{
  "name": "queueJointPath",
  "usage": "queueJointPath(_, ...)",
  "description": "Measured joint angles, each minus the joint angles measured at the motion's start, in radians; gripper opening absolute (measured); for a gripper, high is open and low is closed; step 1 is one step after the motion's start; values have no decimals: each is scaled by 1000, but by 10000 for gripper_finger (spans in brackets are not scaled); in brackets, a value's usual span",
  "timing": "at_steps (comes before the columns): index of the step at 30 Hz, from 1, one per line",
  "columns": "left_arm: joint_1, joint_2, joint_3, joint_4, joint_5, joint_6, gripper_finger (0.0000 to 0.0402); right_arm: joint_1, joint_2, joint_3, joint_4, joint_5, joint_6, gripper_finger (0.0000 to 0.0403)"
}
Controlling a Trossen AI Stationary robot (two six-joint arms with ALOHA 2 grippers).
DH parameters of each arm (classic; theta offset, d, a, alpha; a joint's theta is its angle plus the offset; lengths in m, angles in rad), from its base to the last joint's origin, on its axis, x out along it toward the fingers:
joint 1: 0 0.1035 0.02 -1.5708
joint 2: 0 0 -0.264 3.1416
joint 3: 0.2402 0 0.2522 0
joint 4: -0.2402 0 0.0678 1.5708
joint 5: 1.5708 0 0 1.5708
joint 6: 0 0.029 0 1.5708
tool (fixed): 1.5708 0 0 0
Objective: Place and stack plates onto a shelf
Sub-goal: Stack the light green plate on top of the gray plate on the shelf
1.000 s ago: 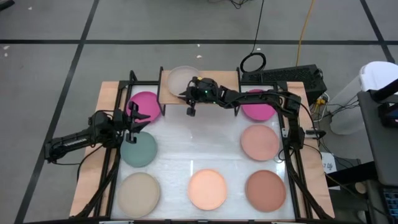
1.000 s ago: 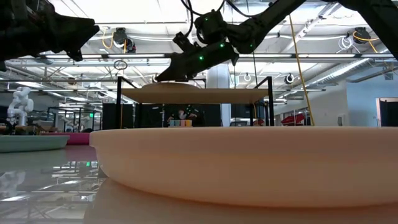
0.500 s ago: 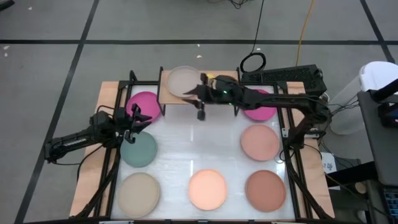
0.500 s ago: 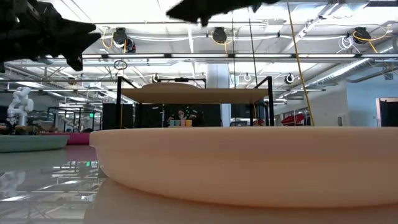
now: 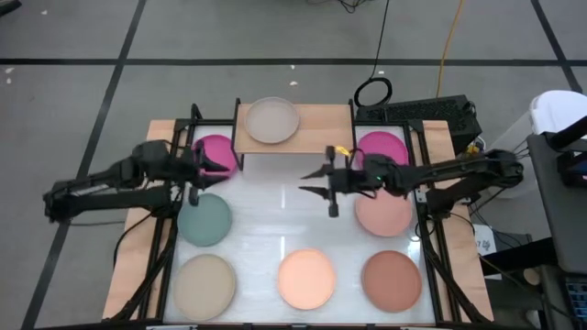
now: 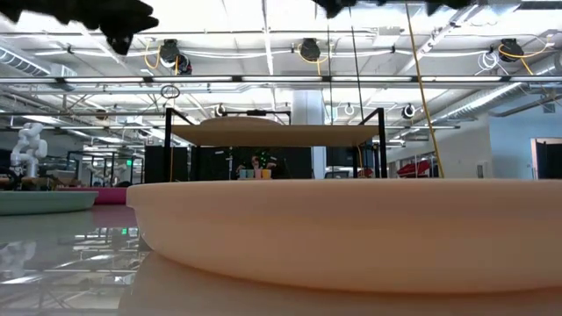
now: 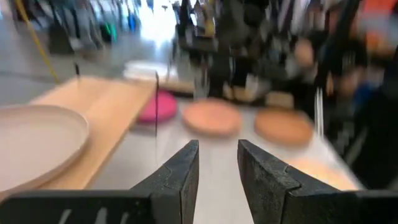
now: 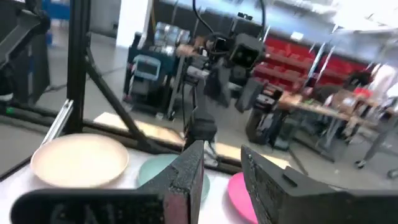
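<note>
The shelf (image 5: 316, 124) stands at the table's far edge with the grey-beige plate (image 5: 272, 120) resting flat on its wooden top. On the table lie two magenta plates (image 5: 218, 151) (image 5: 381, 149), teal (image 5: 204, 222), pale pink (image 5: 385, 213), tan-beige (image 5: 205, 282), peach-orange (image 5: 305, 279) and reddish-brown (image 5: 392, 278) plates. My right gripper (image 5: 309, 182) hovers mid-table in front of the shelf, pointing toward the table's left edge, its fingers a narrow gap apart and empty. My left gripper (image 5: 195, 174) hovers between the left magenta plate and the teal plate, narrowly open and empty.
Black frame rails (image 5: 170, 229) run along the table's left and right sides. A power strip (image 5: 417, 112) and cables lie behind the table's far right corner. In the low view the peach-orange plate (image 6: 351, 237) fills the foreground in front of the shelf (image 6: 272, 134).
My right gripper has drawn back from the grey-beige plate on the shelf, gone up and toward the table's right and near edges. The plate has stayed flat on the shelf. My left gripper has gone up a little.
</note>
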Motion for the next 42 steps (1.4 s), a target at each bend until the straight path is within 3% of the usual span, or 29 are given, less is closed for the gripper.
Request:
queueJointPath(7,-91,343,312,-605,-166,246,115,66,-113,-223,184,73,1,89)
queueJointPath(16,-147,580,297,-835,-147,268,115,132,-174,-299,197,148,-4,89)
queueJointPath(26,-190,747,206,-738,-198,421,115,143,-172,-327,196,148,-11,93)
queueJointPath(36,-126,877,185,-656,-209,562,115,144,-172,-327,181,175,-9,189)
queueJointPath(42,-98,974,185,-621,-209,614,115,144,-172,-327,181,175,0,215)
